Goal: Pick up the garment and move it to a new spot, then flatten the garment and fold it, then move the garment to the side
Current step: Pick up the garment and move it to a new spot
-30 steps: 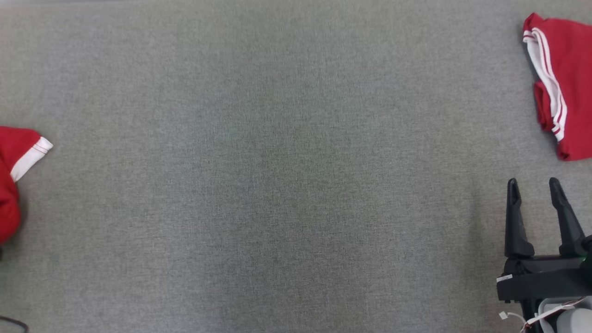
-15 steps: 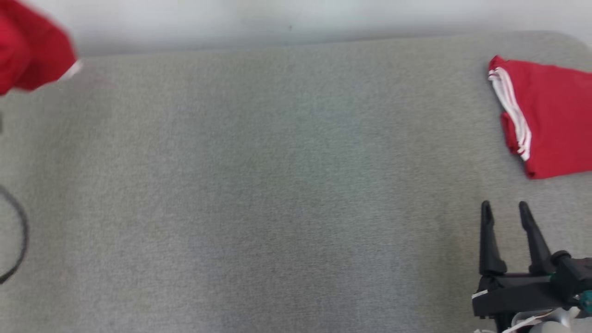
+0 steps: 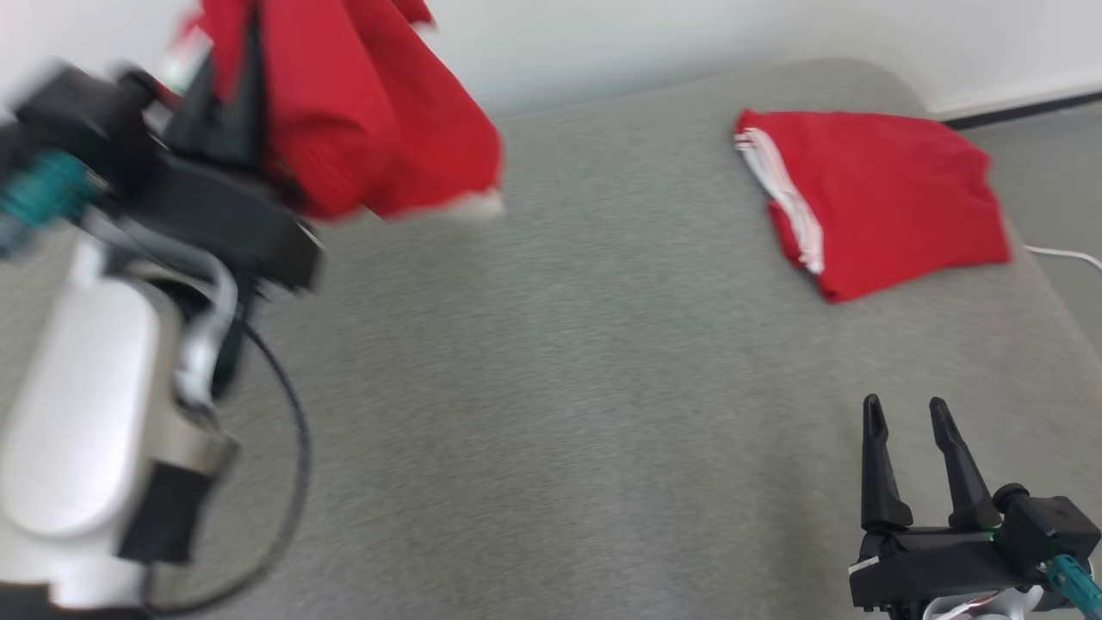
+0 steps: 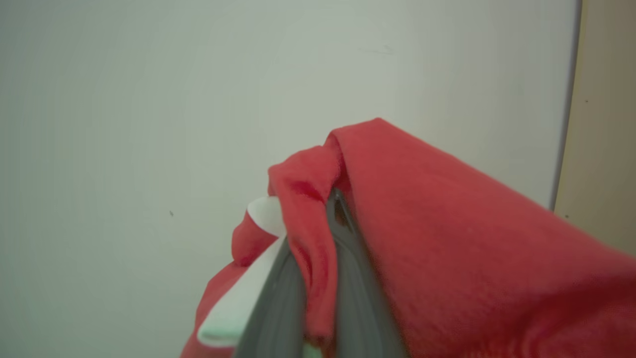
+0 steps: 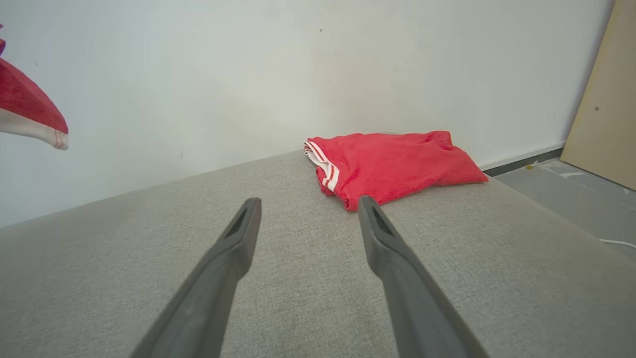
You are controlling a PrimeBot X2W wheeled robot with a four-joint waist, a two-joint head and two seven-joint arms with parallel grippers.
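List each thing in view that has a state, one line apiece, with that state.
left gripper: shut on the lifted garment, high above the grey surface.
lifted garment: bunched, hanging in the air, clear of the surface.
right gripper: open, holding nothing, low over the surface.
folded garment: folded, lying on the surface's far right end.

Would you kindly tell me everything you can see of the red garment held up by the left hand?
The red garment looks like soft knit cloth, with a white band along one edge. It is bunched and creased, hanging in loose folds clear above the grey cushion, in front of the pale wall. The left hand is shut on a pinched fold, and cloth drapes over its fingers. Nothing else visibly touches it.
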